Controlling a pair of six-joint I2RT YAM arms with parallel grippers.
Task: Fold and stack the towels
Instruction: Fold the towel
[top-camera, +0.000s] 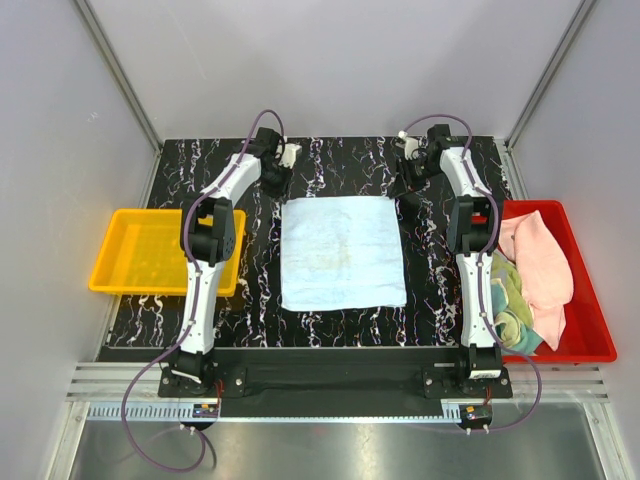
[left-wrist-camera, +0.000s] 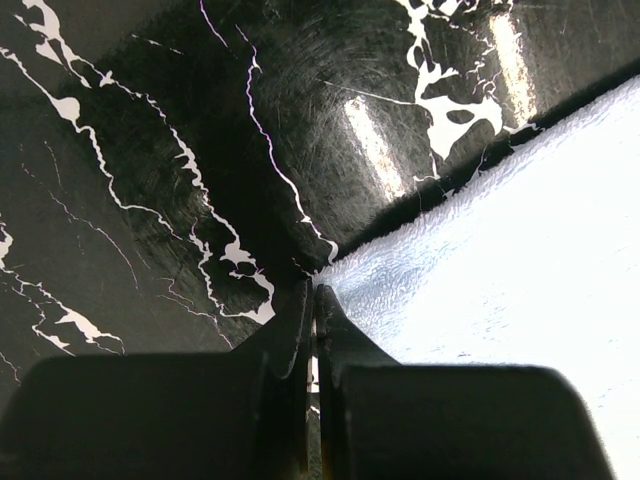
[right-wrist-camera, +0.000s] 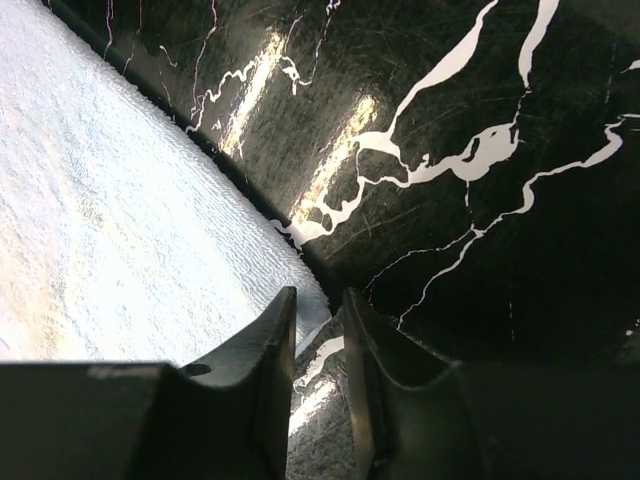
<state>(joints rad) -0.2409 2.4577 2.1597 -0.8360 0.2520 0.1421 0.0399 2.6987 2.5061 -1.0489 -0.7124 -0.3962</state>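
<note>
A light blue towel (top-camera: 342, 252) lies spread flat in the middle of the black marbled table. My left gripper (top-camera: 276, 185) is at its far left corner. In the left wrist view its jaws (left-wrist-camera: 314, 292) are shut, with the towel (left-wrist-camera: 500, 260) corner lying right at the tips; I see no cloth between them. My right gripper (top-camera: 408, 190) is at the far right corner. Its jaws (right-wrist-camera: 320, 298) stand slightly open, the left finger (right-wrist-camera: 270, 340) over the towel (right-wrist-camera: 120, 220) corner, with bare table showing in the gap. Both towel corners lie down on the table.
A red tray (top-camera: 590, 350) at the right edge holds a pink towel (top-camera: 540, 265) and a yellow-green towel (top-camera: 510, 295) in a loose heap. A yellow tray (top-camera: 150, 250) sits at the left edge, behind the left arm. Grey walls close in the table's far side.
</note>
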